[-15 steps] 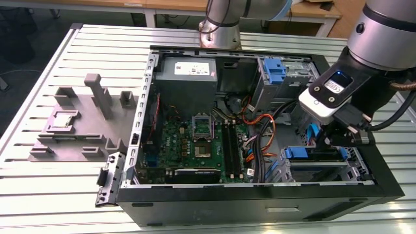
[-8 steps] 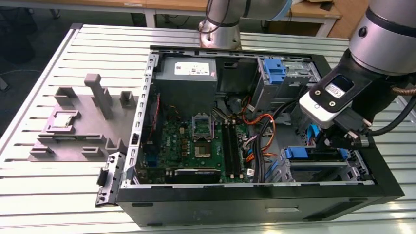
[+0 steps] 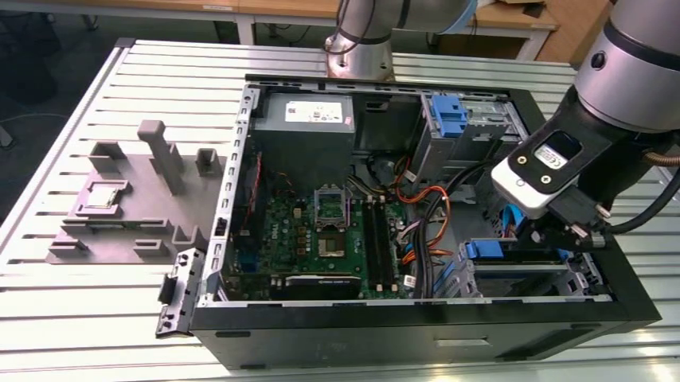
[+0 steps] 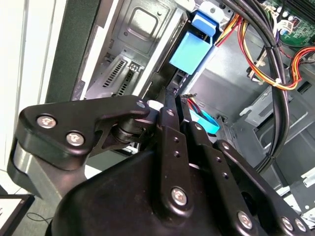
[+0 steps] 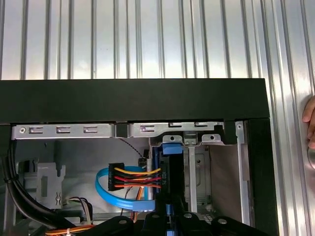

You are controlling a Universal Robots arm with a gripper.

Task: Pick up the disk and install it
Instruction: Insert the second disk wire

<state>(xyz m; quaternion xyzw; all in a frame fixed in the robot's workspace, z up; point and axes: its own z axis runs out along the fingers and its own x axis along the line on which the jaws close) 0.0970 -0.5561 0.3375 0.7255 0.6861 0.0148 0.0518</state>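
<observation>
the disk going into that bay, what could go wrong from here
1. The colored wires and their black plug and the blue cable lie right beside the disk at the gripper; they might get pinched or pulled loose.
2. The metal bay is narrow, so a slightly tilted disk could jam against its wall.
3. A hand rests on the table beside the computer case, close to the moving arm.
</observation>
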